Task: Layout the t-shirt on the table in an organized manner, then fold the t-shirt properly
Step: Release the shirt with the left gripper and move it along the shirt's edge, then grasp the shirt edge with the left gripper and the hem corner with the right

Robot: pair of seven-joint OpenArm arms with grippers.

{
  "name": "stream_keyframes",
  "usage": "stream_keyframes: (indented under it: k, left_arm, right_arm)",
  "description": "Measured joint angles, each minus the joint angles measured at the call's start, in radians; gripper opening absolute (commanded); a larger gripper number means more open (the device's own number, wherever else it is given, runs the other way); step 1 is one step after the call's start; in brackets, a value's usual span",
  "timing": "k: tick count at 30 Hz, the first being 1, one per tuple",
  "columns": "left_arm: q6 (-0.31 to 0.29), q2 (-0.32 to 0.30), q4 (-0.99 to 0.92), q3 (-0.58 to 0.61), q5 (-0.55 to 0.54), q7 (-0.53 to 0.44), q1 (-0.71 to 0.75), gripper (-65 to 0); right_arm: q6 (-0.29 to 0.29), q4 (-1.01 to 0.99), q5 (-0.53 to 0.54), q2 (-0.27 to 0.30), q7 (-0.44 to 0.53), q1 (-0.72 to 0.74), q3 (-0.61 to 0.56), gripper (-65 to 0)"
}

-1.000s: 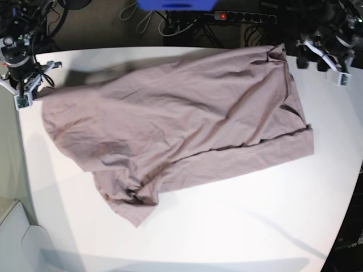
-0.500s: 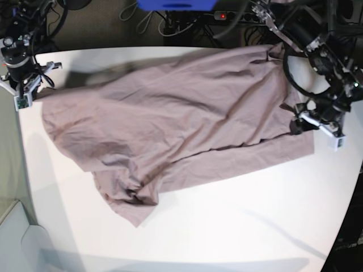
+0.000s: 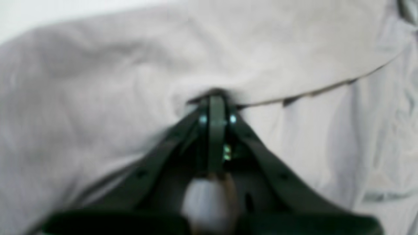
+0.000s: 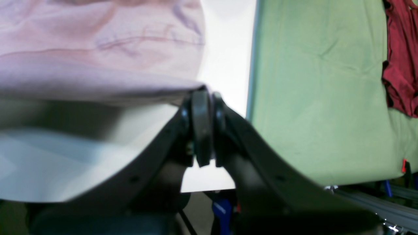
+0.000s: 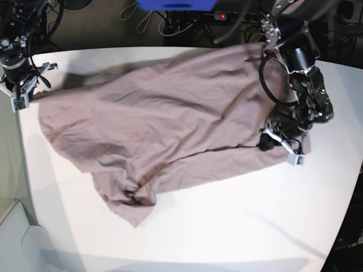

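The dusty mauve t-shirt (image 5: 170, 124) lies rumpled across the white table (image 5: 227, 226), with one part doubled over along its lower right. In the base view my left gripper (image 5: 266, 141) sits low on the shirt's right side. The left wrist view shows that gripper (image 3: 214, 94) shut on a pinched fold of cloth (image 3: 98, 81). At the table's far left corner my right gripper (image 5: 27, 90) holds the shirt's edge. In the right wrist view it (image 4: 202, 93) is shut on the hem (image 4: 98, 49), which hangs lifted over the table (image 4: 225, 49).
Cables and a power strip (image 5: 244, 17) lie behind the table, beside a blue object (image 5: 176, 4). Left of the table is a green surface (image 4: 320, 98) with a dark red cloth (image 4: 401, 65) on it. The table's curved edge runs along the right and front.
My left arm swung in from the far right corner onto the shirt's right side and shut on a fold, drawing that edge inward. The right gripper stayed shut on its corner, shifting slightly left.
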Motion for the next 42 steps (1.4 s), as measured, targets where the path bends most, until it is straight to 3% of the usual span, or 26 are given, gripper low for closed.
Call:
stream_keyframes:
  k: [7, 17, 21, 25, 31, 34, 38, 42]
  left_arm:
    - [-0.018, -0.095, -0.259, 0.008, 0.018, -0.1, -0.146, -64.6]
    - [0.027, -0.148, -0.357, 0.008, 0.08, -0.166, -0.306, -64.6]
    - [0.025, -0.14, -0.349, 0.01, 0.064, -0.118, -0.365, -64.6]
    - [0.024, -0.139, -0.344, 0.01, 0.064, -0.01, -0.37, -64.8]
    - [0.019, -0.086, -0.116, 0.007, 0.068, 0.129, -0.196, -64.8]
    - [0.021, -0.053, 0.042, 0.004, 0.081, 0.188, -0.091, -64.8]
    - [0.014, -0.014, 0.262, 0.006, 0.065, 0.252, 0.021, -64.8]
    - [0.016, 0.02, 0.443, 0.009, -0.019, 0.354, 0.092, -64.8]
  right_arm:
    - [0.0, 0.0, 0.002, 0.019, 0.003, 0.003, 0.0, -65.0]
    - [0.0, -0.085, 0.0, 0.035, 0.01, -0.002, 0.0, -65.0]
    - [0.0, -0.13, 0.0, 0.039, 0.006, -0.003, 0.0, -65.0]
    - [0.0, -0.13, 0.0, 0.039, 0.006, -0.003, 0.0, -65.0]
    - [0.0, -0.13, 0.0, 0.036, 0.003, -0.03, -0.002, -64.9]
    - [0.0, -0.128, 0.001, 0.038, 0.006, -0.027, -0.002, -56.0]
    - [0.0, -0.127, 0.001, 0.038, 0.009, -0.066, -0.004, -37.0]
    - [0.0, -0.127, -0.002, 0.038, 0.008, -0.068, 0.008, -30.5]
